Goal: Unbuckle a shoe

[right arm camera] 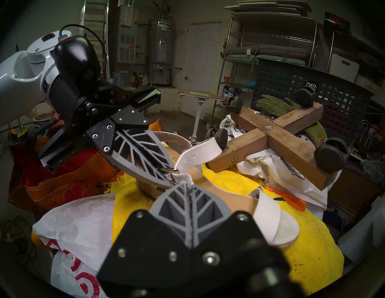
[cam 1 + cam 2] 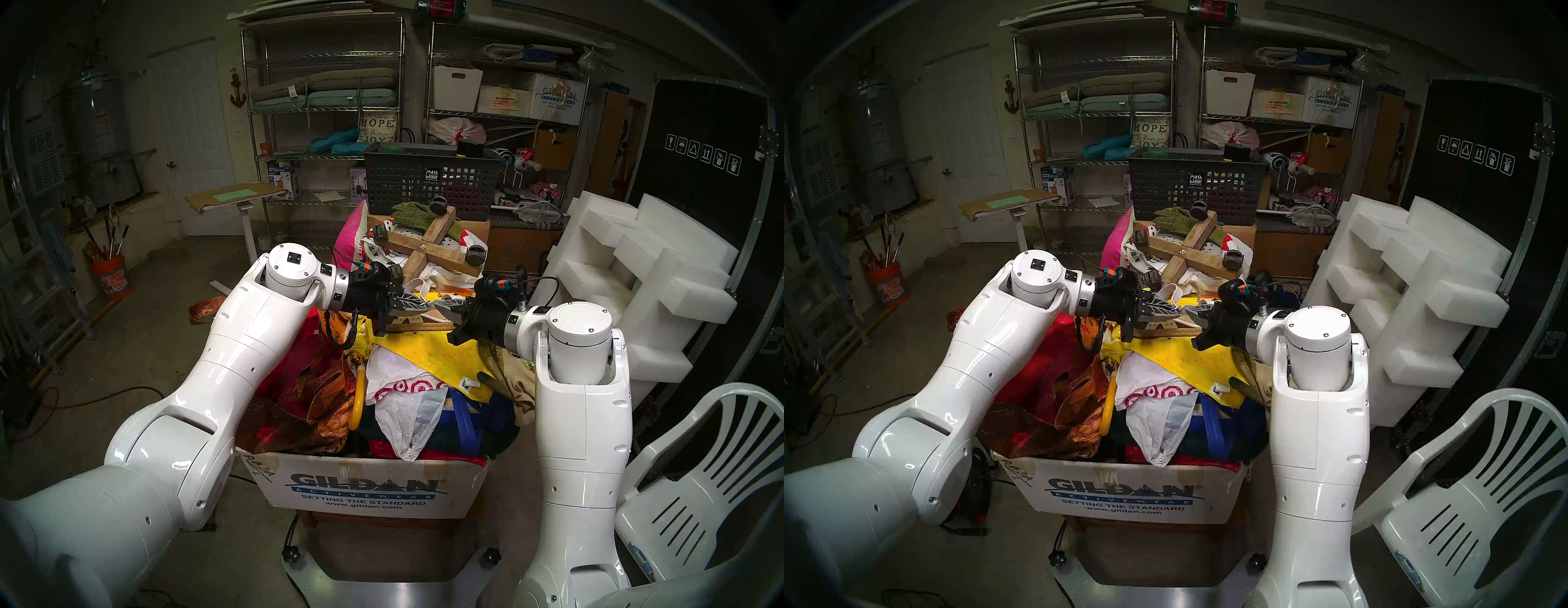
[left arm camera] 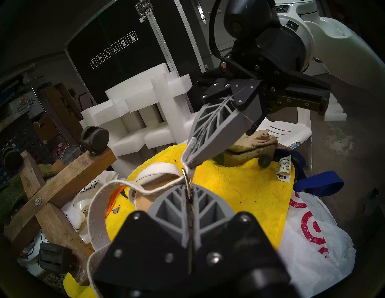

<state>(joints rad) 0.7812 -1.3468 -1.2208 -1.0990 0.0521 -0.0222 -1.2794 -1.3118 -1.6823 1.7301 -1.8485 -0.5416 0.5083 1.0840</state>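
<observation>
The cream-white sandal (image 1: 229, 195) lies on a yellow towel (image 2: 415, 352) on top of a full box, its toe band (image 1: 277, 220) toward my right arm. Its jute sole (image 2: 420, 327) shows under the two grippers. My left gripper (image 3: 186, 188) is shut on the small metal buckle (image 3: 185, 176). My right gripper (image 1: 188, 184) is shut on a short piece of ankle strap (image 3: 188, 155) right next to the buckle, tip to tip with the left gripper (image 2: 424, 303). The strap with holes (image 1: 200, 152) curves up and away from the buckle, its end free.
A wooden cross with caster wheels (image 2: 428, 250) and green gloves (image 2: 415, 210) lie just behind the sandal, before a dark mesh basket (image 2: 432, 178). The Gildan box (image 2: 365, 488) holds bags and cloth. White foam blocks (image 2: 636, 263) and a plastic chair (image 2: 700, 488) stand to the right.
</observation>
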